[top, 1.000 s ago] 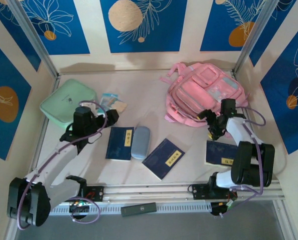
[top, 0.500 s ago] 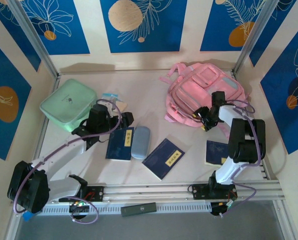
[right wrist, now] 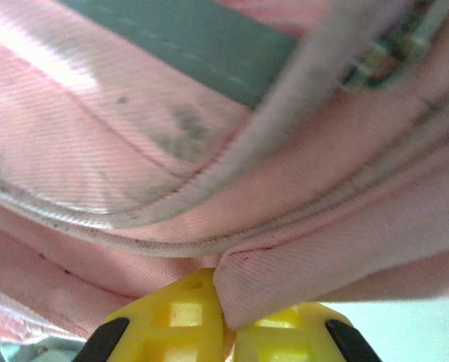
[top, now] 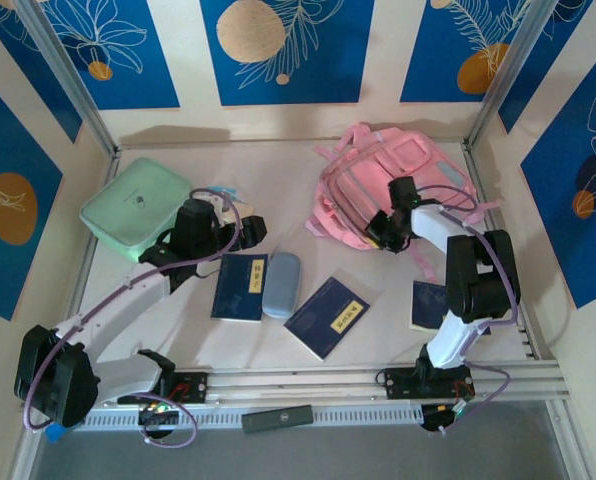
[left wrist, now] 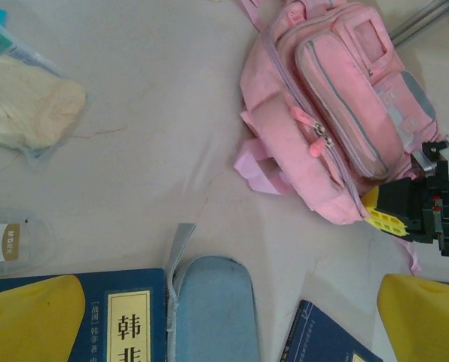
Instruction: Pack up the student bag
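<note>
The pink student bag point(top: 378, 185) lies at the back right of the table, front pockets up; the left wrist view has it at the upper right point(left wrist: 337, 113). My right gripper point(top: 383, 232) is at the bag's near edge, shut on a fold of its pink fabric point(right wrist: 300, 271), which sits pinched between the yellow fingertips point(right wrist: 172, 320). My left gripper point(top: 250, 232) hovers open above the top ends of a dark blue book point(left wrist: 126, 324) and a light blue pencil case point(left wrist: 209, 309), holding nothing.
Three dark blue books lie near the front point(top: 240, 287), point(top: 327, 316), point(top: 433, 305), the pencil case point(top: 281, 284) beside the first. A mint green case point(top: 136, 208) sits at the back left. Clear packets point(left wrist: 29, 109), point(left wrist: 10, 237) lie near the left gripper.
My right gripper went from open to shut on the bag's near edge, and the bag shifted left with it. My left arm reached right, over the book and pencil case.
</note>
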Robot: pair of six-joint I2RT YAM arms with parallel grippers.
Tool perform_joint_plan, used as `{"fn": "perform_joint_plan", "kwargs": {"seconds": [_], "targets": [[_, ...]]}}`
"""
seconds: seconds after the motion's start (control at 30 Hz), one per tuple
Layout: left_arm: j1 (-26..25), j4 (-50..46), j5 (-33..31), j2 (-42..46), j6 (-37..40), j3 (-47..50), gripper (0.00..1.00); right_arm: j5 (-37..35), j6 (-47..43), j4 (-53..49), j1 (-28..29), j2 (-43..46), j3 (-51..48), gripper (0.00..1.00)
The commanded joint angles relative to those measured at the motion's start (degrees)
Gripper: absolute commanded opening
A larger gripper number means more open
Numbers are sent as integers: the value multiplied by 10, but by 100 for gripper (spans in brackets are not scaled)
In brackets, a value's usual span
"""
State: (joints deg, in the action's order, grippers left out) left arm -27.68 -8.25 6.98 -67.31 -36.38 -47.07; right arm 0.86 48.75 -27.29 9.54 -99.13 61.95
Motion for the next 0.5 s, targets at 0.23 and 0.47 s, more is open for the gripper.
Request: {"fn": "perform_joint_plan", "kwargs": {"seconds": [0.23, 0.47], "targets": [[-4, -90, 7, -2, 24, -65, 100, -37, -40, -35, 118, -1, 69, 0], [-4, -124, 26, -67, 16, -104, 100, -63, -137, -67, 51, 110, -20, 2]]}}
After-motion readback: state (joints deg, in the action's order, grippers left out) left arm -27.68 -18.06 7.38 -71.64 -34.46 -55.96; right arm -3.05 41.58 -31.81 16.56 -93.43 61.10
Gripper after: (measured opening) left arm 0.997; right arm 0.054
